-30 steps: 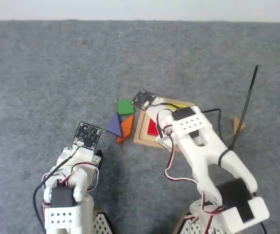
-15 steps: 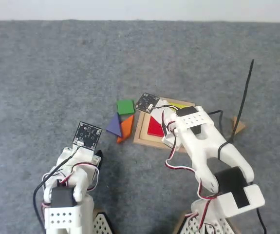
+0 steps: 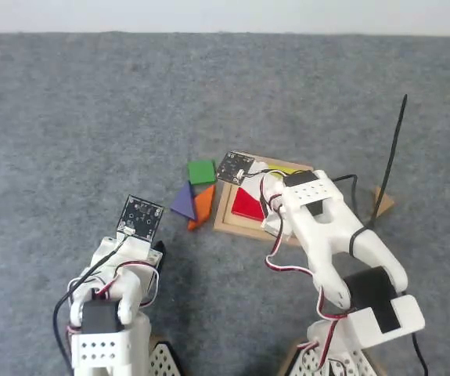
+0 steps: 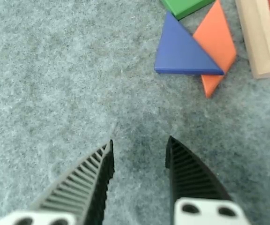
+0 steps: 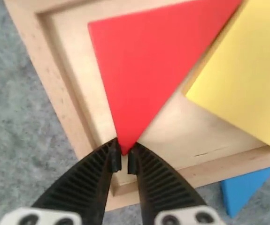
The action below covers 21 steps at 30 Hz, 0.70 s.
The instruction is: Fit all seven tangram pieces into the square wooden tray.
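Red triangle (image 5: pixel 149 61): seemingly light, stiff, slick; my right tool (image 5: pixel 124 154) nipped its corner tip, a slip-prone hold; left tool (image 4: pixel 139 143) gaped.

No lettering, label, brand mark, number or sign can be read on any surface pictured.
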Tool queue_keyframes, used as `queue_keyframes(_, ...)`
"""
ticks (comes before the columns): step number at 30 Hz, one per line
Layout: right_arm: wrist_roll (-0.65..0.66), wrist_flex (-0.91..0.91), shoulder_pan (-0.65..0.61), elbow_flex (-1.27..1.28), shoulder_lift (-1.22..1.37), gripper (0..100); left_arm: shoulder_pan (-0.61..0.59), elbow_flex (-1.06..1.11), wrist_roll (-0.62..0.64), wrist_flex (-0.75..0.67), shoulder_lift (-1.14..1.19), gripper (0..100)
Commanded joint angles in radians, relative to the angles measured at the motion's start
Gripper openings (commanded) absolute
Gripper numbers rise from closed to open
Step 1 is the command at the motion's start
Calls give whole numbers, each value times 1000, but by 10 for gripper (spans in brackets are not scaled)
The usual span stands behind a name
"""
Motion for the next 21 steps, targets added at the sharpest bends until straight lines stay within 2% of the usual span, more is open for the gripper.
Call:
queue_keyframes(1, 6, 2, -4, -71, -8, 13, -6, -8, -8, 8, -12, 170)
queue_keyframes(11, -68, 79, 38, -330, 2, 15, -6, -8, -8, 8, -12, 170)
queue_keyframes(21, -66, 28, 131, -376, 56, 16, -6, -8, -8, 8, -12, 170)
